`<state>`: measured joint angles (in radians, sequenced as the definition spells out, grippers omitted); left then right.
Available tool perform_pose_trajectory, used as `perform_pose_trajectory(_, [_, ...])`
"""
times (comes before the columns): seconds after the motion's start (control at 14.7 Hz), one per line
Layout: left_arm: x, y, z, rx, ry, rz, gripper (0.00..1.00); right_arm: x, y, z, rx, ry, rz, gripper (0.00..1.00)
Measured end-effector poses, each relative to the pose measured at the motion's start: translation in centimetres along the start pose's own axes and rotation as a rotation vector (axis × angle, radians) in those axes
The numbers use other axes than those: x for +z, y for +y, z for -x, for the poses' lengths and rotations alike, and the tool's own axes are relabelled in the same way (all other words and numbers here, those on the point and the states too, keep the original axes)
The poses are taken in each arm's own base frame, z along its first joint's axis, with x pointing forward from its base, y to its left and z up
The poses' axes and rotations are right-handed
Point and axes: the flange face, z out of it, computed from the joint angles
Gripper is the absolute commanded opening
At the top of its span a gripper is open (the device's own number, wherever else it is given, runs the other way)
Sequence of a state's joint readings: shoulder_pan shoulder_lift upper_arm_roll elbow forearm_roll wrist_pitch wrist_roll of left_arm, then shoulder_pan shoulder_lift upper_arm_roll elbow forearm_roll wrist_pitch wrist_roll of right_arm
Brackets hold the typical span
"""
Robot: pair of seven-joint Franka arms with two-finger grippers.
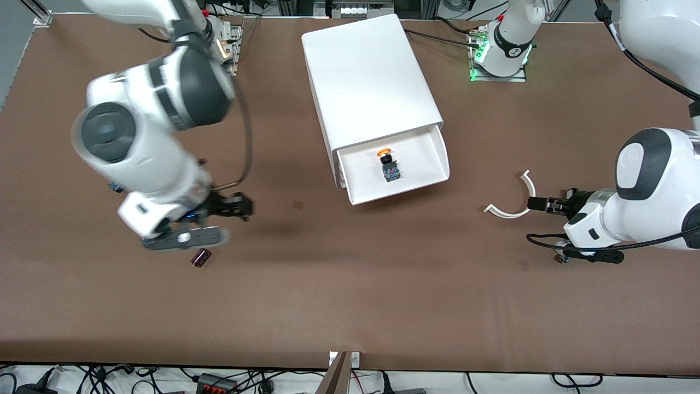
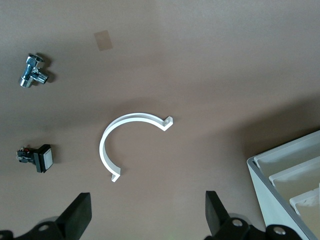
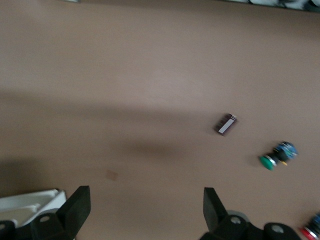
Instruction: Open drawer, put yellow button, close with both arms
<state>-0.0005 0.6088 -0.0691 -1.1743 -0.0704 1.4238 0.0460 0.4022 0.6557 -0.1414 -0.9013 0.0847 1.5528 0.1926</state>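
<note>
a brown table (image 1: 350,306) carries a white cabinet (image 1: 366,76) whose top drawer (image 1: 432,145) stands pulled out, and the yellow button (image 1: 387,163) already lies inside it, so the step in hand looks like the closing push with both arms. the left tool (image 1: 538,204) hangs with its jaws spread and empty just beside a white curved clip (image 1: 514,210), well apart from the drawer front; the right tool (image 1: 240,207) is also spread and empty, over bare table near a small dark component (image 1: 200,258). to do it well, each tool should probably come square onto the drawer's front lip, one toward each end, and press evenly so the tray does not skew or jolt the button.
</note>
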Motion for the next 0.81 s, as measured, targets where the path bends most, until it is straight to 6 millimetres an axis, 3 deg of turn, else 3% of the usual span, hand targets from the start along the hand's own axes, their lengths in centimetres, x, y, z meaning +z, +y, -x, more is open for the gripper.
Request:
perform_pose_trajectory(0.14, [0.0,0.6,0.0,-0.004,0.001,-0.001,1.00,-0.8,3.2,0.4,0.001,-0.043,0.004,1.00])
perform_pose_trajectory(0.34, [0.2,3.4,-0.3,-0.072,0.011,-0.010,1.00,-2.6,5.4,0.9,0.020,-0.044,0.001,1.00])
perform_pose_trajectory(0.54, [0.5,9.4,-1.1,-0.200,0.090,-0.015,1.00,-3.4,8.7,1.3,0.050,-0.067,0.001,1.00])
perform_pose_trajectory(0.81, [1.3,17.0,-1.9,-0.342,0.194,0.024,1.00,-3.8,14.8,1.8,0.126,-0.075,-0.008,1.00])
